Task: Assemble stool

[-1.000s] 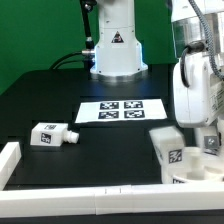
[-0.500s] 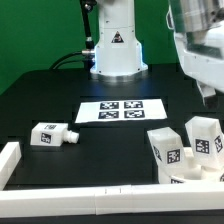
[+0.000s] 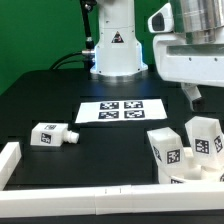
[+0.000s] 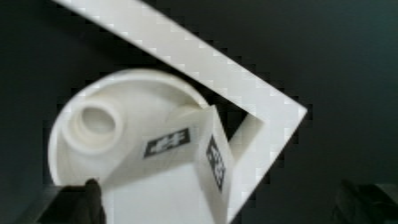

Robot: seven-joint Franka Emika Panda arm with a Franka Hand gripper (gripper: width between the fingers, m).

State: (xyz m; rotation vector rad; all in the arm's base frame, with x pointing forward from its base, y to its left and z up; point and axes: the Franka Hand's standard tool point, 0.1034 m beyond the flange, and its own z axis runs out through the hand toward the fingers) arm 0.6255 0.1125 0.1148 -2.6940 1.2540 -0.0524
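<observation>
The round white seat disc (image 3: 184,176) lies at the exterior view's lower right, in the corner of the rails. Two white tagged legs (image 3: 167,148) (image 3: 207,137) stand upright on it. A third leg (image 3: 51,134) lies on its side on the table at the left. My gripper (image 3: 205,98) hangs open and empty above the two standing legs, with one finger (image 3: 193,97) in view. In the wrist view the seat disc (image 4: 103,118) and a tagged leg (image 4: 185,160) lie below my open gripper (image 4: 217,205), with dark fingertips (image 4: 75,200) on either side.
The marker board (image 3: 121,111) lies flat mid-table in front of the robot base (image 3: 115,55). White border rails run along the front (image 3: 90,200) and the left (image 3: 8,160). Their corner shows in the wrist view (image 4: 240,80).
My gripper was down around the right-hand leg, then let it go. It has risen. The leg stays upright on the seat.
</observation>
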